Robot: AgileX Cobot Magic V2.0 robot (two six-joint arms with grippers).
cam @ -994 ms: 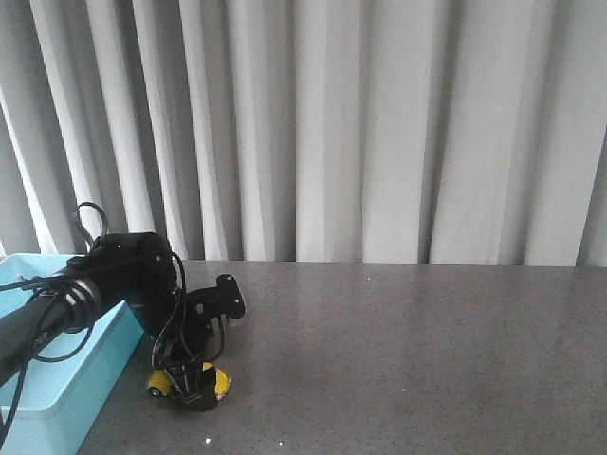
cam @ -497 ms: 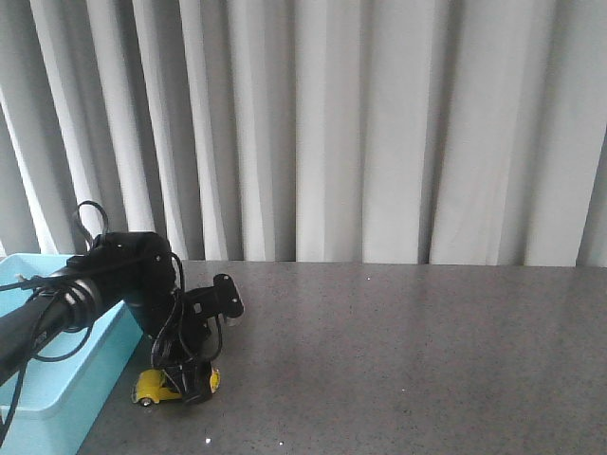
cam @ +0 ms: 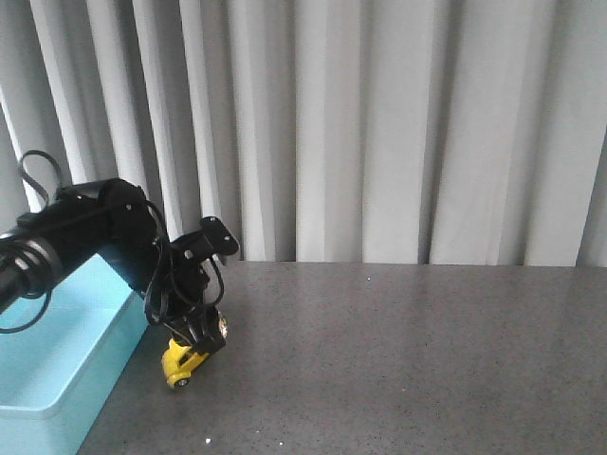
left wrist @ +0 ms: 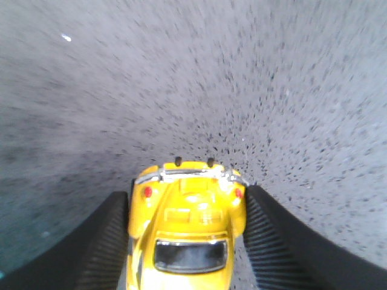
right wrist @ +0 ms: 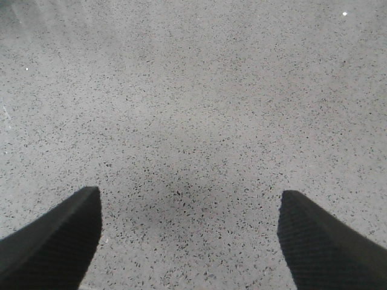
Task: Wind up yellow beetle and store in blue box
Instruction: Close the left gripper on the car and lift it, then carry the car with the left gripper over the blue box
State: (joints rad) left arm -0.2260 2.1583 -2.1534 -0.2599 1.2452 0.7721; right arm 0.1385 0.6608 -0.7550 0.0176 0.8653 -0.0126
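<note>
While the left gripper (left wrist: 184,241) clamps the yellow beetle (left wrist: 186,226), its front is cut off.

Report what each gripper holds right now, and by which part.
The left gripper holds the yellow toy car by its two sides, jaws pressed against the body, tail end pointing out. The right gripper is open and holds nothing.

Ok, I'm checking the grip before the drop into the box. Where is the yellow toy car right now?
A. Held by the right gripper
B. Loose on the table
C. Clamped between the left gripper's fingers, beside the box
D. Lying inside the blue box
C: the left gripper has its fingers pressed on both sides of the yellow toy car, beside the blue box, while the right gripper is open over bare table.
</note>
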